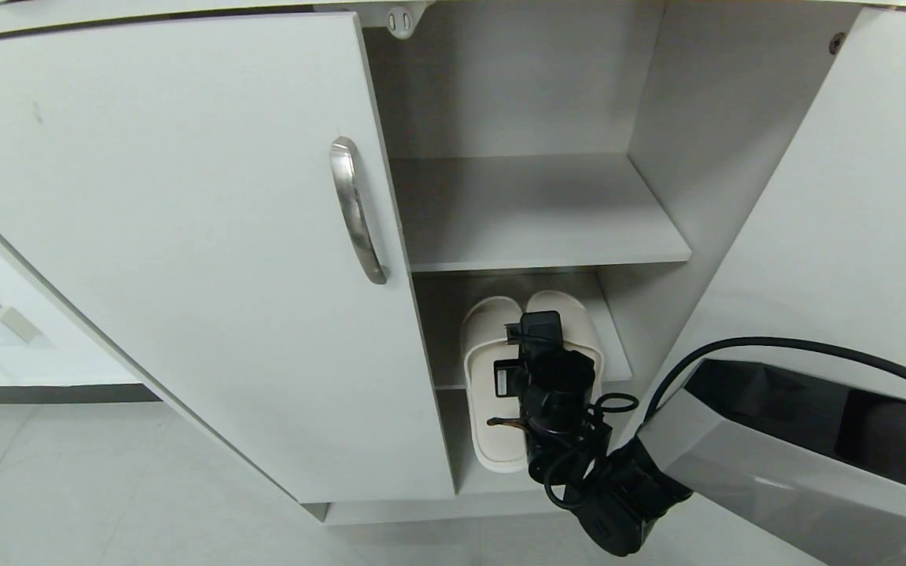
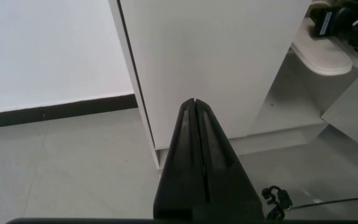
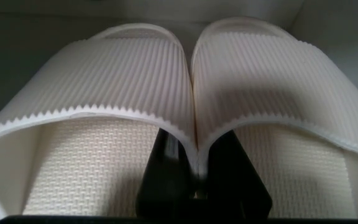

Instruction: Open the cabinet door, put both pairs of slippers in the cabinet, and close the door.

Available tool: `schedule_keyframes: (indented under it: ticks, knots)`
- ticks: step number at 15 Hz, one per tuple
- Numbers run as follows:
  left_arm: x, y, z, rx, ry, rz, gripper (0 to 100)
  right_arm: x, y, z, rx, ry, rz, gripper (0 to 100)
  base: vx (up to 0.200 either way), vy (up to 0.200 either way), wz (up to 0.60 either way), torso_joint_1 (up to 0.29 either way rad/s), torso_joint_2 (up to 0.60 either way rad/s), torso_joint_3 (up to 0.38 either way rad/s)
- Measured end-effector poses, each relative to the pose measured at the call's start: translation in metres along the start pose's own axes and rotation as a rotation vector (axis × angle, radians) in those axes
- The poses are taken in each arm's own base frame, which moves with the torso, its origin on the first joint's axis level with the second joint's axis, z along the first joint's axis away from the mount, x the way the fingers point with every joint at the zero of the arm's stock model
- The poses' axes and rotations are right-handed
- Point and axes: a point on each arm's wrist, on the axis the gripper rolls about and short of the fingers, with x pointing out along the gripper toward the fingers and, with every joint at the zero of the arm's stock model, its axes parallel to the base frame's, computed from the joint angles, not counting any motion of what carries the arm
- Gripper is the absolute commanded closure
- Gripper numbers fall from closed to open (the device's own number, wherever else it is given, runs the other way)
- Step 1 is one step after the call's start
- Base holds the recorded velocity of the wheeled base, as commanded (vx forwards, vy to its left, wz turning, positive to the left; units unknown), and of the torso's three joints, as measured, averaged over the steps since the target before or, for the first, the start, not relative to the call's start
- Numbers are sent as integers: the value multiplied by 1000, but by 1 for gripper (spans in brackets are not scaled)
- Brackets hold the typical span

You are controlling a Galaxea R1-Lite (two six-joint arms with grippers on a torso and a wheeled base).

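While the right gripper (image 1: pixel 538 334) pinches the slippers (image 1: pixel 492 393) by their inner edges between its fingers, heels overhanging the lower cabinet shelf (image 1: pixel 616 350), push deeper before releasing. The left gripper (image 2: pixel 194 109), fingers pressed together, hangs beside the left door (image 1: pixel 170 236).

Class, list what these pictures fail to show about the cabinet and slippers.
Head view: the right gripper covers much of the slippers.
Head view: the left door hides the cabinet's left half.
Right wrist view: the slippers block whatever lies behind them.
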Motion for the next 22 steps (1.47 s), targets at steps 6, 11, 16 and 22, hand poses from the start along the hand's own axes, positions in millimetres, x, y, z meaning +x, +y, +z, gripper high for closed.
schedule_keyframes:
  ticks: [6, 11, 16, 22]
  knots:
    - [0, 0, 0, -1, 0, 0, 100, 23, -5, -3, 7, -4, -35, 100, 0, 0, 0, 0, 0, 0]
    - [0, 0, 0, -3, 0, 5, 100, 51, -5, -6, -2, 6, -72, 100, 0, 0, 0, 0, 0, 0]
    - [0, 0, 0, -9, 0, 8, 100, 73, -5, -5, 13, 38, -69, 100, 0, 0, 0, 0, 0, 0]
    - [0, 0, 0, -9, 0, 8, 100, 97, -7, 7, 39, 25, -69, 100, 0, 0, 0, 0, 0, 0]
